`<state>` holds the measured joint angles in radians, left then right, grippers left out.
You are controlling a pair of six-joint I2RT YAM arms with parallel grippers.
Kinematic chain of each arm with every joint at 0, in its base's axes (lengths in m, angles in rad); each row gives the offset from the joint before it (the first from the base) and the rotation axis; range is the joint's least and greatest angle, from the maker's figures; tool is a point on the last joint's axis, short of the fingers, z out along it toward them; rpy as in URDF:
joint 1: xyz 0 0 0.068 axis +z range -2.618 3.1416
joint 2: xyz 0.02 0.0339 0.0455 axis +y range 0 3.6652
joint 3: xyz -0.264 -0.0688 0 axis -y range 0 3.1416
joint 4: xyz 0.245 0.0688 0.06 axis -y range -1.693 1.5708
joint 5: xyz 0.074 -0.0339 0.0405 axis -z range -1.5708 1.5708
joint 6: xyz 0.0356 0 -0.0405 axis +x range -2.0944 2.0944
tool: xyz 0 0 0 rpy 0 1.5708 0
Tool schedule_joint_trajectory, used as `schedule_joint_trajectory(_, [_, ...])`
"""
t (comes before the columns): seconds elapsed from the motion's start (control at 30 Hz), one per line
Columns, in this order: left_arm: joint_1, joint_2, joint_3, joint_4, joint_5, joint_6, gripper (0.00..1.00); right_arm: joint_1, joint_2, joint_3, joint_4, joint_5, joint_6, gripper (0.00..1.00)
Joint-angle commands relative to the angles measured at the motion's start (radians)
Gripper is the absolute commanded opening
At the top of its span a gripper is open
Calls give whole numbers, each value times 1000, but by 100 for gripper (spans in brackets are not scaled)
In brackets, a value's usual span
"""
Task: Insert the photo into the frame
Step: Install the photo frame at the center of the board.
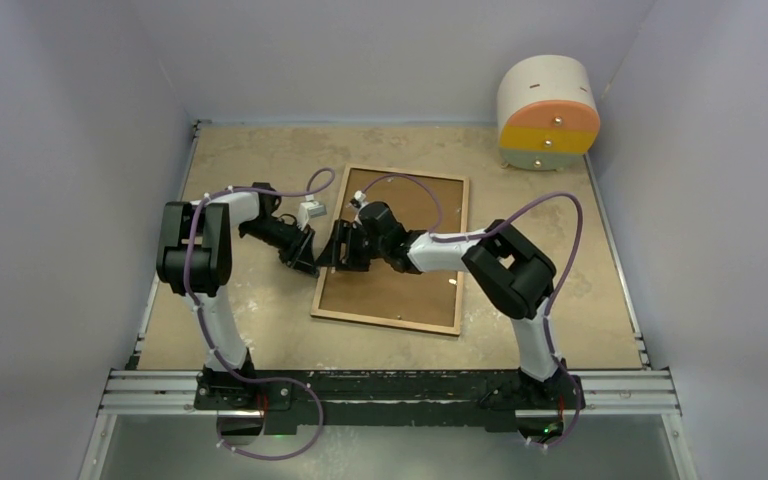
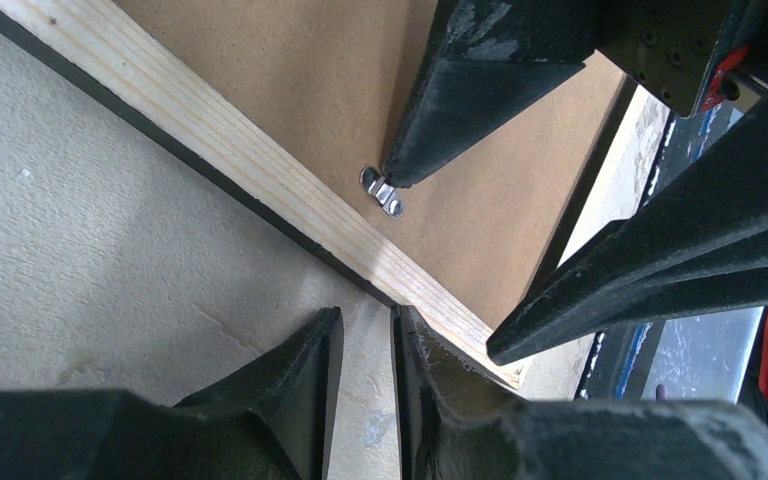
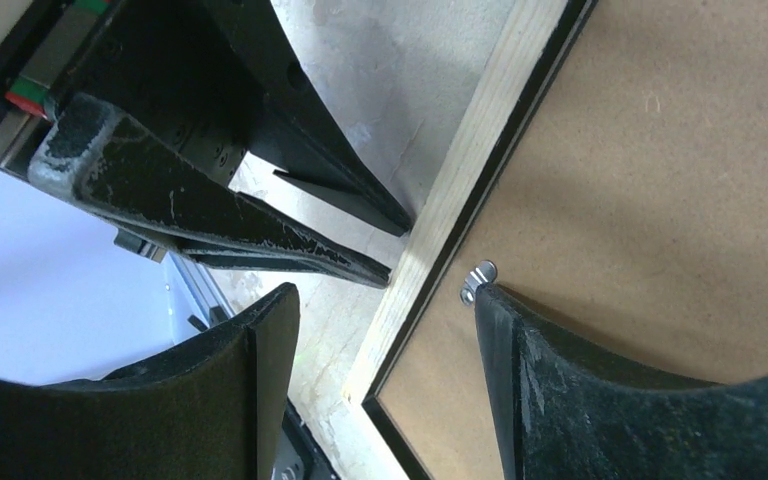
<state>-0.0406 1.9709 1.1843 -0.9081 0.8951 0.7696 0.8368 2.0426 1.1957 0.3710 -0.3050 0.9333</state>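
Pale walls close in three sides of a tan, scuffed desk [image 1: 260,160], and a metal rail runs along its near edge where both arms are bolted. The frame [image 1: 385,322] lies flat near the middle, its wood-brown back up, with the brown backing board [image 1: 390,290] seated inside the rim; it sits slightly askew to the desk's edges. Bare desk shows on all four sides of it, widest at the left and right and narrower toward the far wall. A round white unit with orange and yellow fronts [image 1: 548,110] stands in the far right corner, well apart from the frame. Both arms meet at the frame's left edge, leaving little room between them. The left pincer [image 2: 368,312] is low over the desk, its tips at the rim's outer side, parted by a thin slit with nothing between them. The right pincer [image 3: 382,290] is released wide and straddles that rim: one finger stands over the desk outside, and the other is over the board, its tip at a small metal tab [image 3: 478,278] beside the inner edge
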Motion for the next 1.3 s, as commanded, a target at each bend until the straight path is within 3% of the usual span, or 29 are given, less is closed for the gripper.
schedule_joint_trajectory(0.0, [-5,-6,-18,4,1,35,28,-1,37,37,-14,3,-21,67])
schedule_joint_trajectory(0.8, [-5,-14,-15,2,3,38,27,-2,92,68,6,-168,5,63])
schedule_joint_trajectory(1.27, [-5,-21,-13,-2,-5,40,27,-87,-5,77,-73,-84,-95,70])
